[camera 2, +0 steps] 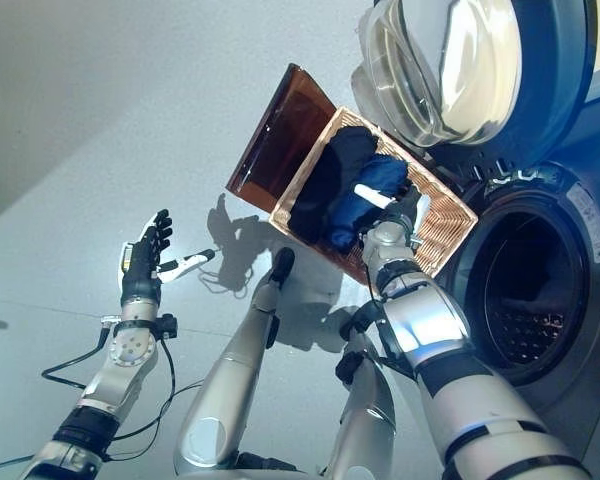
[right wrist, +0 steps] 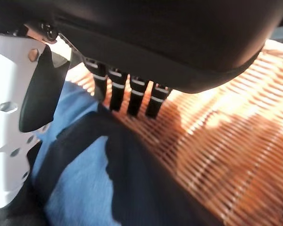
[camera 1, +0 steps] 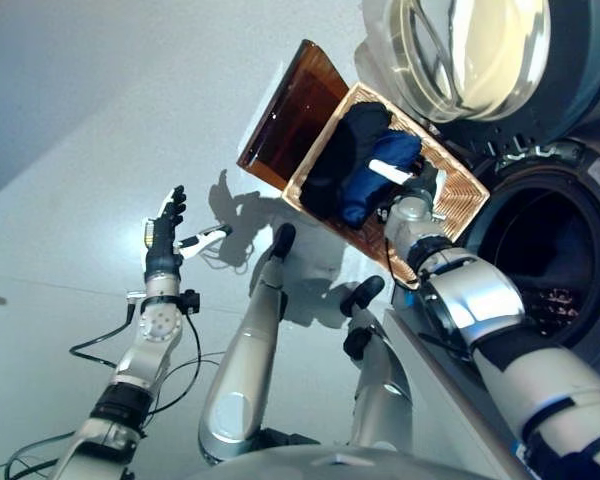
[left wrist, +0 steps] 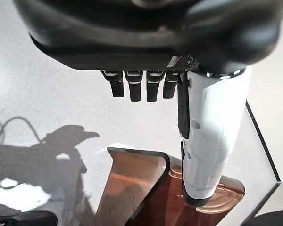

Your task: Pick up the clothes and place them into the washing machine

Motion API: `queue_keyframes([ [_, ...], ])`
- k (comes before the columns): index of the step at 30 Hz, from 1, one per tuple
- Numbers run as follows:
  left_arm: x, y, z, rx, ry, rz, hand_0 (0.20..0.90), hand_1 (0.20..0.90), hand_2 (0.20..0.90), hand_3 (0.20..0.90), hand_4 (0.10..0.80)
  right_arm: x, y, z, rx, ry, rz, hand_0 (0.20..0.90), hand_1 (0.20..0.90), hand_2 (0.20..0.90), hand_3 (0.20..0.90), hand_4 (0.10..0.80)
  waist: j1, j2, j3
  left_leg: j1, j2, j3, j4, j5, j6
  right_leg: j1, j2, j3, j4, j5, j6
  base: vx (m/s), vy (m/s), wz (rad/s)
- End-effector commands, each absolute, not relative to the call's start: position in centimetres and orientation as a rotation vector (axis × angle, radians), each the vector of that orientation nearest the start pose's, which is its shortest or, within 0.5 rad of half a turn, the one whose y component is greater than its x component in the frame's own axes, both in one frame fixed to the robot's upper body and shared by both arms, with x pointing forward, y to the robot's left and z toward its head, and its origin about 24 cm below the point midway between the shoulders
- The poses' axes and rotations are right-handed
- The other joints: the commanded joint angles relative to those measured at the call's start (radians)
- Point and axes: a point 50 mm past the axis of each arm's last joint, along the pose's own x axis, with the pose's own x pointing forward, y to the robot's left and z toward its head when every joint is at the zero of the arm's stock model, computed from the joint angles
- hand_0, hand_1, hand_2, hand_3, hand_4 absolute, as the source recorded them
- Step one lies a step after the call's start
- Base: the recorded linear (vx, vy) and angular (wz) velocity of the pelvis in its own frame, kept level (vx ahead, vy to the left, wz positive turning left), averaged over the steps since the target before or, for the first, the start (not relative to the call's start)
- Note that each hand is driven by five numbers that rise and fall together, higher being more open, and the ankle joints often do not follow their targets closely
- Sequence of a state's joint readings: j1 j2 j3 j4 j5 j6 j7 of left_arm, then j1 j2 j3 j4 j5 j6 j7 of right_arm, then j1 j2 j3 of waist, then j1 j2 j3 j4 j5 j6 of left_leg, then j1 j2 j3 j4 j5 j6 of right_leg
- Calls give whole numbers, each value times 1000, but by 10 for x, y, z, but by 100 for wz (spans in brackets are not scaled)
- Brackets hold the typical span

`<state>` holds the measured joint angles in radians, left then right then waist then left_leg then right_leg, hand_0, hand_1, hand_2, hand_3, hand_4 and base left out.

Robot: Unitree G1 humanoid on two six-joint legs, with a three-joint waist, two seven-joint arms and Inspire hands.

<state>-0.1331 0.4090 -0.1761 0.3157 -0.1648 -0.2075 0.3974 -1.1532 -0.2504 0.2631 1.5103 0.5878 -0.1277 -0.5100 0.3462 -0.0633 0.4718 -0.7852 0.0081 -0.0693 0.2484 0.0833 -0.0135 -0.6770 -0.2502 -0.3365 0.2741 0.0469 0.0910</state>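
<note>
A shallow wicker basket rests on a dark brown box beside the washing machine. A black garment and a blue garment lie in it. My right hand is inside the basket, over the blue garment. It is open, with straight fingers reaching down where the blue cloth meets the wicker. Its white-covered thumb stands apart. My left hand is open and empty above the floor, well left of the basket.
The washing machine's round door stands open above the basket. The dark drum opening lies just right of the basket. The brown box also shows in the left wrist view. Light grey floor spreads to the left.
</note>
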Motion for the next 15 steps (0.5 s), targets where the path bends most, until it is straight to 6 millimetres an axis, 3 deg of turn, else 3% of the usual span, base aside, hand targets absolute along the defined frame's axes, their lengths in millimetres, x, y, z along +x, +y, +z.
queue_keyframes([
  [1, 259, 231, 65, 288, -226, 305, 900, 900, 900, 900, 800, 408, -214, 139, -63, 136, -636, 200, 200, 200, 200, 300, 21, 51, 4, -132, -27, 45, 105, -121, -35, 57, -36, 35, -23, -74, 5, -17, 44, 3],
  [5, 259, 233, 63, 292, -219, 314, 900, 900, 900, 900, 800, 408, -218, 144, -64, 124, -653, 200, 200, 200, 200, 300, 15, 66, 8, -138, -26, 56, 109, -121, -32, 33, -40, 49, -1, -78, 3, -5, 29, 0],
  [15, 256, 234, 55, 303, -187, 311, 900, 900, 900, 900, 800, 405, -222, 136, -66, 141, -674, 200, 200, 200, 200, 300, -7, 74, -3, -115, -18, 73, 102, -121, -28, 35, -44, 68, -6, -68, 9, -2, 8, -2],
])
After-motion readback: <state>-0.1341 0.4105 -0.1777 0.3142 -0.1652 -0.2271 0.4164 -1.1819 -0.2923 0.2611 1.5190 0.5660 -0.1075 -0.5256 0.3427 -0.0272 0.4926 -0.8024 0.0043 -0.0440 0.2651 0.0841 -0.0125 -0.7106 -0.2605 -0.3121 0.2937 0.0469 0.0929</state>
